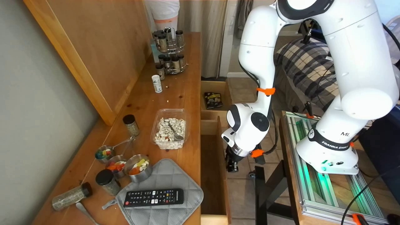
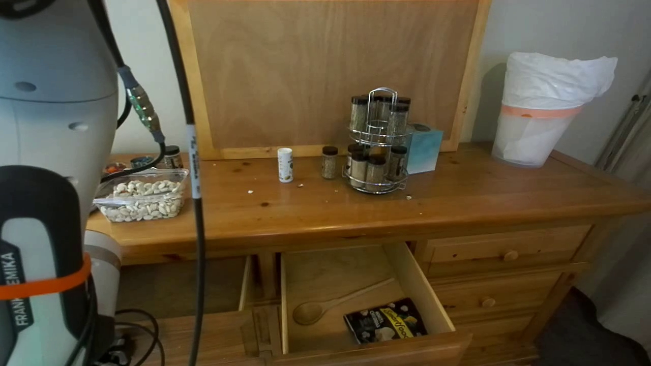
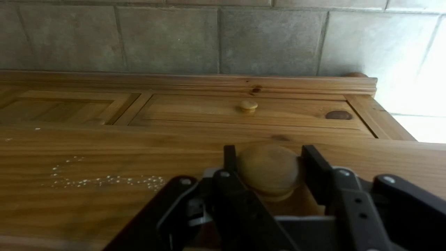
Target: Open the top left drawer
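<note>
The top left drawer (image 1: 212, 172) is a long light-brown wooden drawer, pulled out with its bare inside showing. Its inside also shows in an exterior view (image 2: 213, 284), partly behind the arm. In the wrist view its wooden front (image 3: 104, 157) fills the lower half, with a round wooden knob (image 3: 270, 169). My black gripper (image 3: 267, 155) has one finger on each side of the knob, closed in to about the knob's width; a thin gap may show at the right finger. In an exterior view the gripper (image 1: 231, 167) points down at the outer face of the drawer front.
A neighbouring drawer (image 2: 351, 264) stands open, holding a wooden spoon (image 2: 307, 312) and a black snack bag (image 2: 389, 320). A lower drawer knob (image 3: 248, 105) shows beyond my gripper. The dresser top bears a seed tub (image 1: 170, 128), a spice rack (image 1: 172, 56) and a remote (image 1: 153, 197).
</note>
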Controlling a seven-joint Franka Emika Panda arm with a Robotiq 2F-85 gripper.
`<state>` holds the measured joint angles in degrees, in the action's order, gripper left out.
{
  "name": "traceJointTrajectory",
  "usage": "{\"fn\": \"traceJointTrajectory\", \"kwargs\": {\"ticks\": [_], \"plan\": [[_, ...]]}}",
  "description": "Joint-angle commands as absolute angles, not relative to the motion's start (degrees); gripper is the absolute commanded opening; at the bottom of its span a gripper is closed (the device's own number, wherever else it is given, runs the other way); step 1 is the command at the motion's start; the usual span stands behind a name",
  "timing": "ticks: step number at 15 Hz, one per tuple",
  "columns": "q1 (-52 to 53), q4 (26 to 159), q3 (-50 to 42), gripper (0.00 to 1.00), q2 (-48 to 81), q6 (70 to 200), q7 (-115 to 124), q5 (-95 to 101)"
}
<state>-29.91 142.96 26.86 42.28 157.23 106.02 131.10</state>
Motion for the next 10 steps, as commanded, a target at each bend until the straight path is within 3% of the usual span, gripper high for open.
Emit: {"fn": "traceJointTrajectory", "kwargs": {"ticks": [1, 10], "plan": [[-29.7, 150.2, 26.1, 0.24, 43.5, 157.5, 106.9, 130.0], [-30.8, 152.9, 26.9, 0.24, 44.0, 155.7, 108.5, 132.5]]}}
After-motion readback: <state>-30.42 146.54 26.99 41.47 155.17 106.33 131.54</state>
